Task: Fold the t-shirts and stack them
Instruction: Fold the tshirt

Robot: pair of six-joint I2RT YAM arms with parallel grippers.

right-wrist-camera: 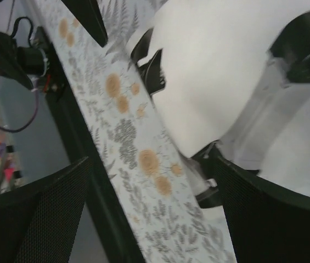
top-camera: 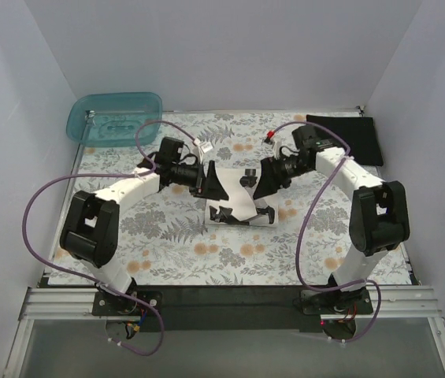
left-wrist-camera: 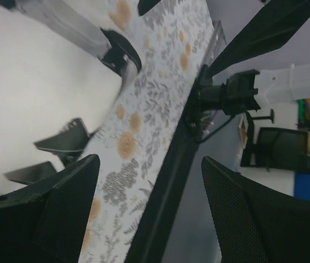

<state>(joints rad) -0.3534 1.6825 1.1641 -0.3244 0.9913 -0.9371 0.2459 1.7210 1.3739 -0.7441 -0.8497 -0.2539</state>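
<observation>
Left hand [top-camera: 209, 183] and right hand [top-camera: 267, 183] both open, empty, flanking folded cream-white fabric t-shirt [top-camera: 238, 201] at table [top-camera: 171, 256] centre; soft, light, floppy, I'd pinch opposite edges. Black fabric t-shirt [top-camera: 350, 135] lies far-right corner

Two arms, same build. Left arm [top-camera: 127, 189]: white tubular links, bulky rounded black joint housings. Right arm [top-camera: 340, 165]: same white/black scheme. Left purple cable [top-camera: 31, 211] runs outside the links in big loose loops; right purple cable [top-camera: 307, 228] likewise. Black base blocks [top-camera: 131, 303]. Small red connector [top-camera: 271, 137] near right wrist. Left gripper [left-wrist-camera: 150, 161], right gripper [right-wrist-camera: 152, 160]: matte black, angular tapered fingers [left-wrist-camera: 248, 219], fine mesh texture on inner faces.
</observation>
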